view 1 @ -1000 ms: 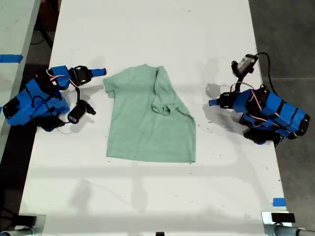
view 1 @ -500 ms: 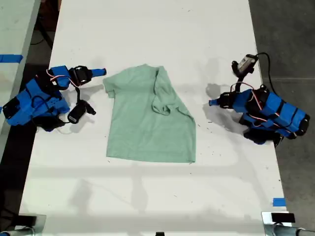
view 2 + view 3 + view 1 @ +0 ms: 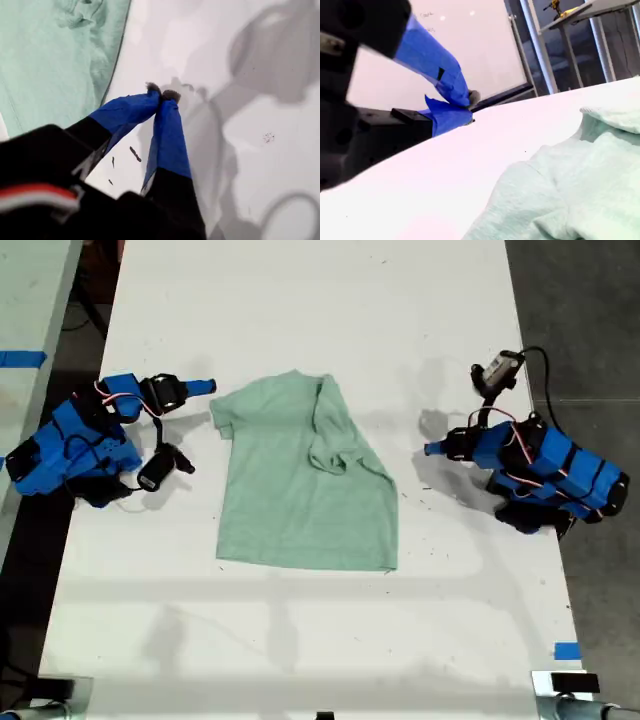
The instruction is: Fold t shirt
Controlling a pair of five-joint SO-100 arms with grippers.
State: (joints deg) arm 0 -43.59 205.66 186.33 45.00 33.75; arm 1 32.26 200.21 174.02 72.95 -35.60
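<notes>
first gripper: my first gripper (image 3: 162,92) has its blue jaws pressed tip to tip, nothing between them
first gripper place: over bare white table (image 3: 260,90), clear of the cloth; at the exterior view's right (image 3: 432,449), tips pointing toward the shirt
second gripper: my second gripper (image 3: 469,102) also looks clenched, blue tips meeting, holding nothing
second gripper place: low over the table, at the exterior view's left (image 3: 205,387), just beside the shirt's sleeve, not touching it
arms: both blue, folded low at opposite table edges in the exterior view
t shirt: the t shirt (image 3: 300,490) lies on the table, mid-table between the two grippers; pale mint green
t shirt state: partly folded; the side toward the exterior view's right is turned in over the body, with a bunched lump (image 3: 330,458) on top; bottom hem straight, sleeve toward the exterior view's left still out flat
t shirt in wrist views: edge and lump seen by first wrist (image 3: 50,60); sleeve close up in second wrist (image 3: 570,190)
table extras: blue tape piece (image 3: 566,651) near the exterior view's lower right corner
</notes>
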